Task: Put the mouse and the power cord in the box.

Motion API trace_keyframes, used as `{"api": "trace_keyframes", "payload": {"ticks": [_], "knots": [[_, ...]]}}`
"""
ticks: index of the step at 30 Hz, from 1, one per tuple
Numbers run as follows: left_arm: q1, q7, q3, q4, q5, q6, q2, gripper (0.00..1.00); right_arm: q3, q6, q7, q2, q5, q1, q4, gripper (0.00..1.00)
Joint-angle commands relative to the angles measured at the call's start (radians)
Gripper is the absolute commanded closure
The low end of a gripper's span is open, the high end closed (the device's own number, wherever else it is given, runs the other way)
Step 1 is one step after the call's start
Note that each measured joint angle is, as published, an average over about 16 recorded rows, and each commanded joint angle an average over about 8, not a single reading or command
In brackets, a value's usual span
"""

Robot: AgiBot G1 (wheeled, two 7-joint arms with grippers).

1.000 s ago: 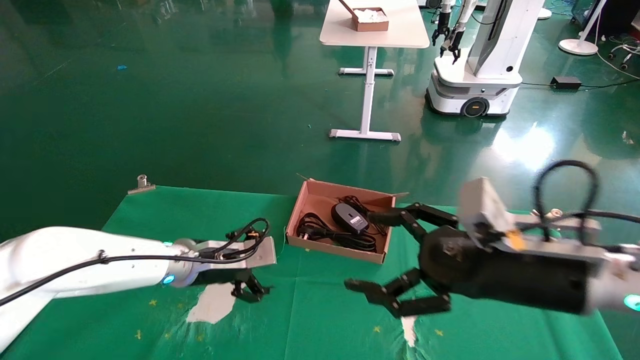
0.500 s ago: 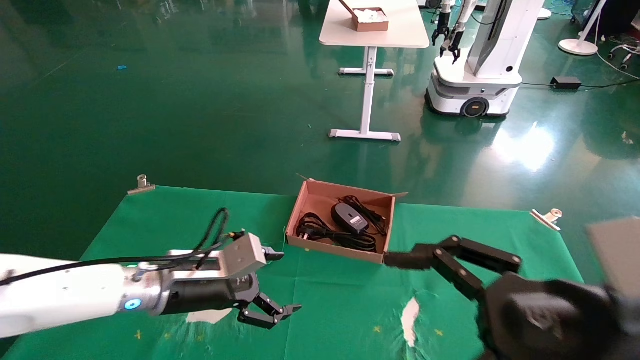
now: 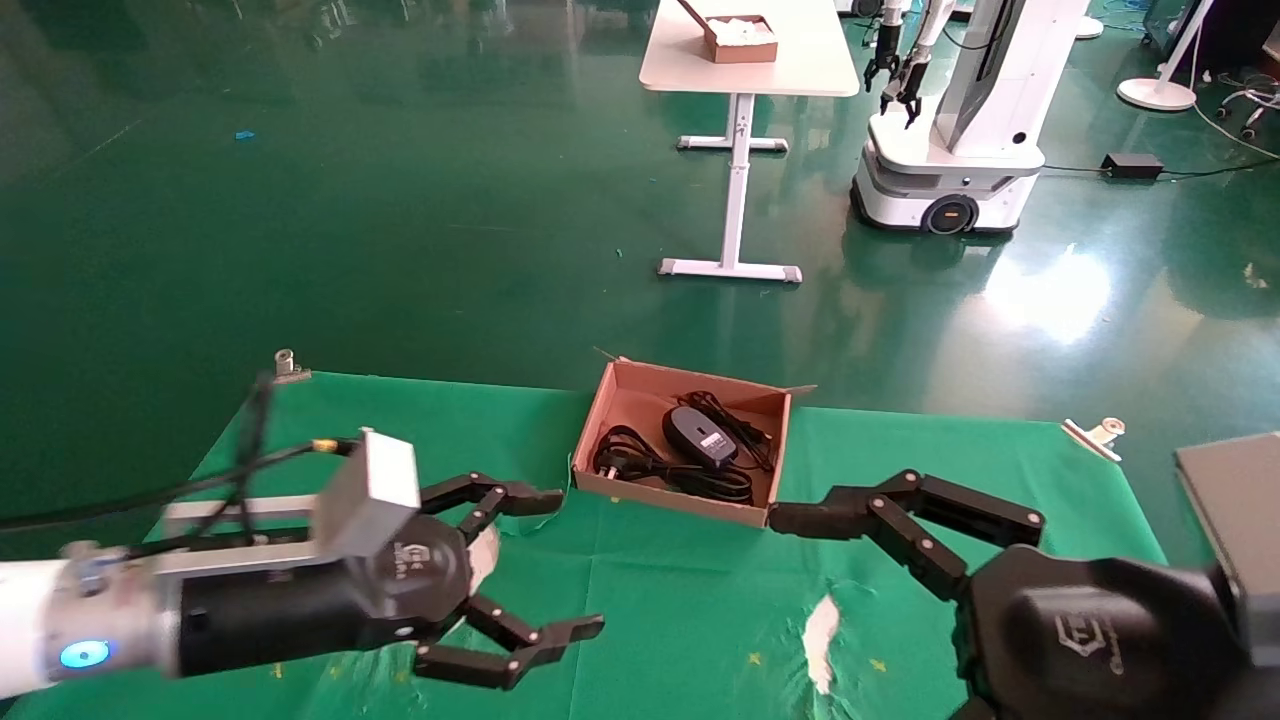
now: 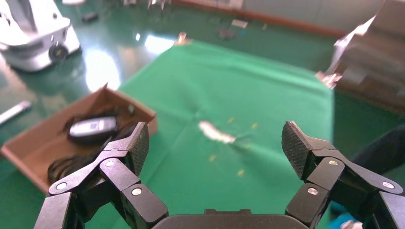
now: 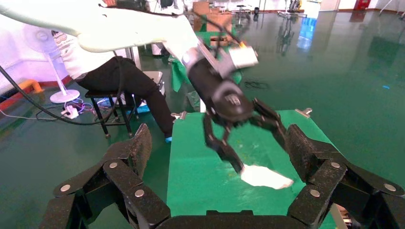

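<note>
The brown box (image 3: 612, 410) sits at the far middle of the green cloth. Inside it lie the black mouse (image 3: 700, 433), label side up, and the coiled black power cord (image 3: 650, 468). My left gripper (image 3: 570, 560) hovers open and empty near the front left, short of the box. In the left wrist view, the left gripper (image 4: 215, 143) frames bare cloth, with the box (image 4: 28, 148), mouse (image 4: 90, 129) and power cord (image 4: 62, 164) off to one side. My right gripper (image 5: 218, 143) is open and empty; one of its fingers (image 3: 900, 515) reaches toward the box's near right corner.
The cloth has torn white patches (image 3: 820, 630). Metal clips (image 3: 285, 368) (image 3: 1095, 435) hold its far corners. Beyond it stand a white table with a small brown box (image 3: 740, 40) and another robot (image 3: 960, 130). A seated person (image 5: 119, 81) shows in the right wrist view.
The right gripper has drawn back from the box's right edge toward the lower right. The left gripper has lifted and turned toward the box side.
</note>
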Motion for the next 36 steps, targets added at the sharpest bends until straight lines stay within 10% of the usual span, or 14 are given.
{"api": "trace_keyframes", "payload": {"ticks": [1, 17, 36], "knots": [[0.021, -0.006, -0.038, -0.024, -0.034, 0.031, -0.021, 0.00, 0.000, 0.000, 0.000, 0.000, 0.000, 0.000, 0.000, 0.00], [0.168, -0.051, -0.305, -0.195, -0.274, 0.250, -0.169, 0.00, 0.000, 0.000, -0.001, 0.002, 0.003, -0.001, 0.001, 0.00], [0.163, -0.050, -0.294, -0.187, -0.265, 0.241, -0.163, 0.00, -0.001, 0.000, -0.001, 0.001, 0.002, -0.001, 0.000, 0.00]]}}
